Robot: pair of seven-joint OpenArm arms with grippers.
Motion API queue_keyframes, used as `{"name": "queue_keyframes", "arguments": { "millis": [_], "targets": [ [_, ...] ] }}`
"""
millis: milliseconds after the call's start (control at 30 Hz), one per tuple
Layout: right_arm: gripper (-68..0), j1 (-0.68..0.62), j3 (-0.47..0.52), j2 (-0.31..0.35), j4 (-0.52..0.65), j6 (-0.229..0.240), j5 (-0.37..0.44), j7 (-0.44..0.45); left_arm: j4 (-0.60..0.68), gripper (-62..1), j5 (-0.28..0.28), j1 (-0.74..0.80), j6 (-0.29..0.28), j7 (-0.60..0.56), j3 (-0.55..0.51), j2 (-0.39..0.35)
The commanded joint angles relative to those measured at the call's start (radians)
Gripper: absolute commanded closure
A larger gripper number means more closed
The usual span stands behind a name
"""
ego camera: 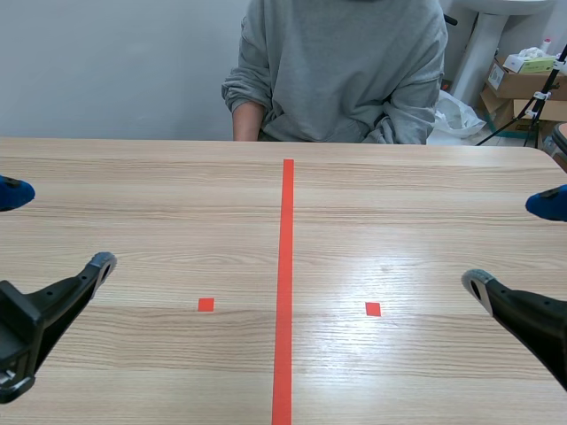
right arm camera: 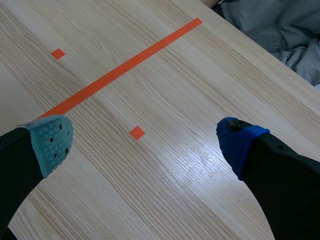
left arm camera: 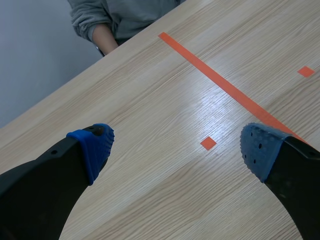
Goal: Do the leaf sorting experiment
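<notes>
Wooden table (ego camera: 177,195), left pincer (left arm camera: 177,145) spread wide over it, right pincer (right arm camera: 144,140) wide too, person (ego camera: 345,71) in grey seated across

The scene camera is looking from the robot's side along the table (ego camera: 142,186) toward a seated person (ego camera: 341,71). The wrist cameras are peering down close past the left gripper (left arm camera: 176,146) and right gripper (right arm camera: 144,142), all three sharing the orange tape line (ego camera: 285,283).

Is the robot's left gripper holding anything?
No, the left gripper is open, and only the table and a tape square show in its gap.
</notes>
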Motion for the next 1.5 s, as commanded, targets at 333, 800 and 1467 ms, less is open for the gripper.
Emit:
{"name": "queue_keyframes", "arguments": {
  "millis": [333,800,1467],
  "targets": [
    [-59.1,0.011,0.008,0.000,0.008,-0.003,0.008,0.007,0.018,-54.2,-0.006,0.003,0.002,-0.013,0.002,0.003],
    [-59.1,0.011,0.008,0.000,0.008,-0.003,0.008,0.006,0.018,-54.2,-0.006,0.003,0.001,-0.014,0.002,0.003],
    [-59.1,0.011,0.008,0.000,0.008,-0.003,0.008,-0.034,0.018,-54.2,-0.006,0.002,0.001,-0.014,0.002,0.003]
  ]
}}
